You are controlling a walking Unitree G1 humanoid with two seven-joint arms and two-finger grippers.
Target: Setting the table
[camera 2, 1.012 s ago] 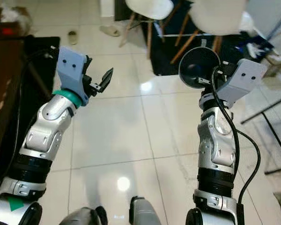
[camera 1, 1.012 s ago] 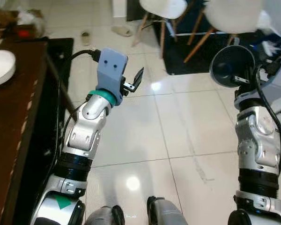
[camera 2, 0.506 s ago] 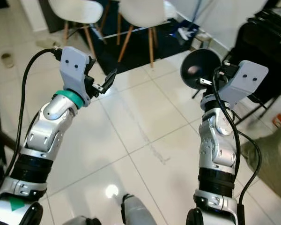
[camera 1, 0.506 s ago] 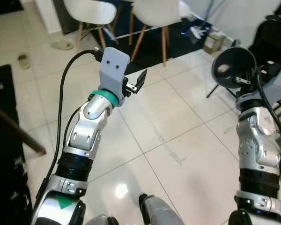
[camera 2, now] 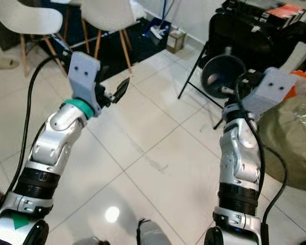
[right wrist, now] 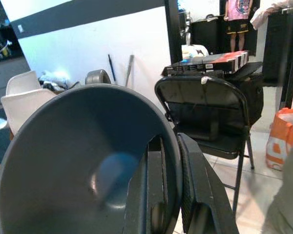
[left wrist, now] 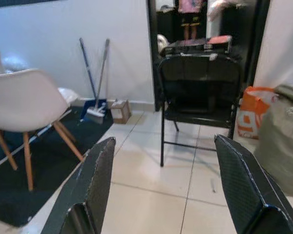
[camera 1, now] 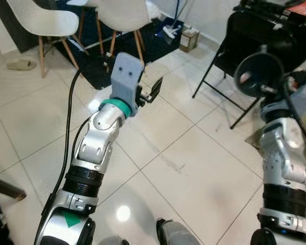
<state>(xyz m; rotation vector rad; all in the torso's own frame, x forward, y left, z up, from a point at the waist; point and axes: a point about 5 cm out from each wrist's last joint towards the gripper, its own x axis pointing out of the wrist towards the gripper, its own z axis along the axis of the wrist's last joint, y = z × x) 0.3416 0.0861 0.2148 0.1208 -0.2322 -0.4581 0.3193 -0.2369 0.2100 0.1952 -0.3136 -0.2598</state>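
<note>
The right gripper [right wrist: 168, 195] holds a dark grey mug [camera 2: 222, 76] up in the air at about 2 o'clock in the head view, well above the floor. Its jaws are pinched on the mug's rim, one finger inside and one outside. The mug is tipped on edge, so its open mouth faces back toward the robot and its round face stands nearly upright; being round, it has no long axis to speak of.

The left gripper [camera 1: 152, 91] is raised at about 11 o'clock, with jaws spread wide and nothing between them.

Below both arms lies a glossy floor [camera 1: 194, 168] of pale tiles with grey grout lines. At about 11 o'clock stand white chairs [camera 1: 38, 23] with wooden legs on a dark rug [camera 1: 92, 64]. A black folding chair [left wrist: 200, 92] stands near 1 o'clock, with a stack of flat boxes behind it. A broom [left wrist: 95, 78] leans against the white wall, and an orange bag [left wrist: 246, 112] sits just beside the folding chair.
</note>
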